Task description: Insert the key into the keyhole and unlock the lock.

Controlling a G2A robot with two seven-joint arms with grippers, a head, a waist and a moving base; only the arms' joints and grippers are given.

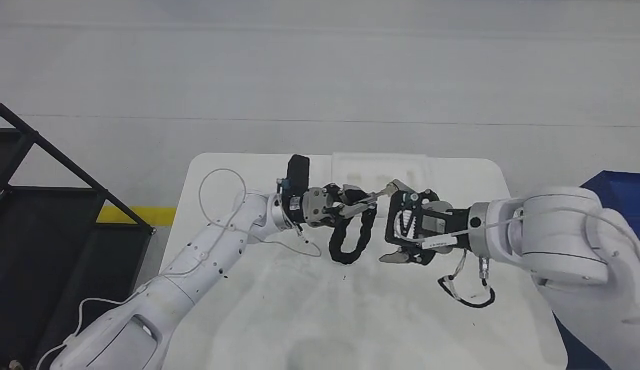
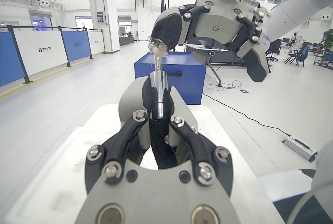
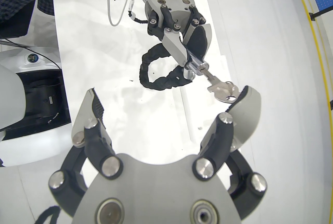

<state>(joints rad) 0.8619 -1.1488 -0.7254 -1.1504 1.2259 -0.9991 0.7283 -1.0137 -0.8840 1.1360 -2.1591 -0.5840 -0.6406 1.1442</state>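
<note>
A chrome lock barrel (image 2: pixel 158 95) with a black cable loop (image 3: pixel 156 71) is held above the white table (image 1: pixel 300 310). My left gripper (image 2: pixel 156 89) is shut on the barrel (image 3: pixel 199 67). A silver key (image 3: pixel 221 88) sticks out of the keyhole, its blade inside the barrel. My right gripper (image 3: pixel 169 100) stands open facing the key, and one of its fingertips (image 3: pixel 247 97) touches the key's head (image 2: pixel 158 49). In the top view the two grippers meet at mid-table, left gripper (image 1: pixel 345 208) and right gripper (image 1: pixel 400 225), with the cable (image 1: pixel 350 240) hanging below.
A white foam tray (image 2: pixel 85 136) lies on the table under the left gripper. A blue cabinet (image 2: pixel 169 74) stands beyond the table's right end. A black rack (image 1: pixel 40 230) stands beside the table's left end. Cables (image 1: pixel 465 290) trail from the right arm.
</note>
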